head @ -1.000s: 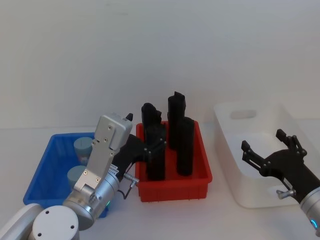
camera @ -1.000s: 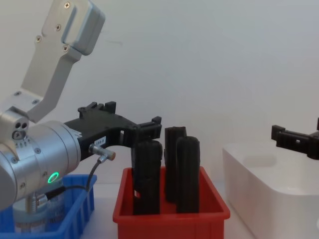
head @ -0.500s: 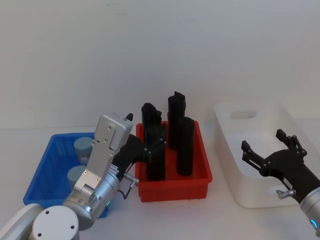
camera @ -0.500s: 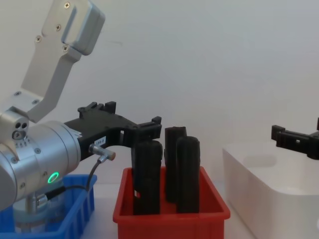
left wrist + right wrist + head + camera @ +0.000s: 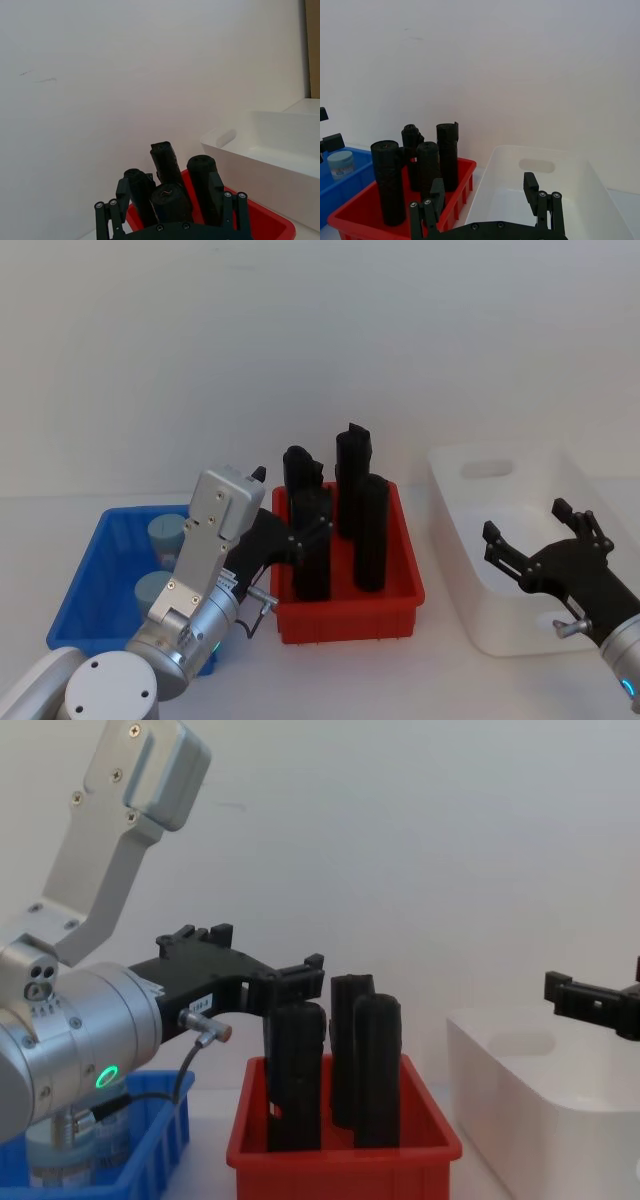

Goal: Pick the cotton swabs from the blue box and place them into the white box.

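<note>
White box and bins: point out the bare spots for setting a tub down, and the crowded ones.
Free: the white box floor beyond the open right gripper hovering over its near end; the left half of the blue box, beside two swabs; the table strip between red bin and white box. Crowded: the red bin, full of black blocks, left gripper beside it.

The table [image 5: 445, 670] is a flat white surface. Three bins stand directly on it in one row, all upright with open tops.

- Blue box [image 5: 78, 580]: at the left end, with ribbed sides.
- Red bin [image 5: 345, 620]: in the middle, near the blue box. Whether the two touch cannot be told.
- White box [image 5: 452, 540]: at the right end, the largest of the three. A strip of bare table separates it from the red bin.
</note>
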{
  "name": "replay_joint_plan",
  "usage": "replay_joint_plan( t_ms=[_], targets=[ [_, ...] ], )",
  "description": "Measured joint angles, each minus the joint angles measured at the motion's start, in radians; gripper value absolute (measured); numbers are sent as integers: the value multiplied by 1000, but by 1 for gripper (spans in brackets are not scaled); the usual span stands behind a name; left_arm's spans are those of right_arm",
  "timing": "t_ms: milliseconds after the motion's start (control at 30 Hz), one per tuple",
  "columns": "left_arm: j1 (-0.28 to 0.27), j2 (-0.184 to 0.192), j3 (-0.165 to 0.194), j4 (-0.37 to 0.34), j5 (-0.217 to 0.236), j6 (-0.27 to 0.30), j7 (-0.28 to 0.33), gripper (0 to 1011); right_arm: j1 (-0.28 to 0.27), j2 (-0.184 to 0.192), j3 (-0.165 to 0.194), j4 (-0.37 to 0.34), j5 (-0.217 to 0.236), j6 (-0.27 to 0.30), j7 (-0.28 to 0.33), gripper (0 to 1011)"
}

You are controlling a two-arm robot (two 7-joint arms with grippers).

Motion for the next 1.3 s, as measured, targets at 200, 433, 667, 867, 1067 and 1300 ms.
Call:
replay_joint_plan(
  t_ms=[200,433,667,867,1067,1300],
  targets=[
    [0,0,0,0,0,0,0,1003,0,0,0,0,0,0,0,1001],
    [0,0,0,0,0,0,0,1003,0,0,0,0,0,0,0,1001],
    [0,0,0,0,0,0,0,1003,0,0,0,0,0,0,0,1001],
    [0,0,0,0,0,0,0,1003,0,0,0,0,0,0,0,1001],
    [0,0,0,0,0,0,0,1003,0,0,0,0,0,0,0,1001],
    [0,0,0,0,0,0,0,1003,0,0,0,0,0,0,0,1001]
  ],
)
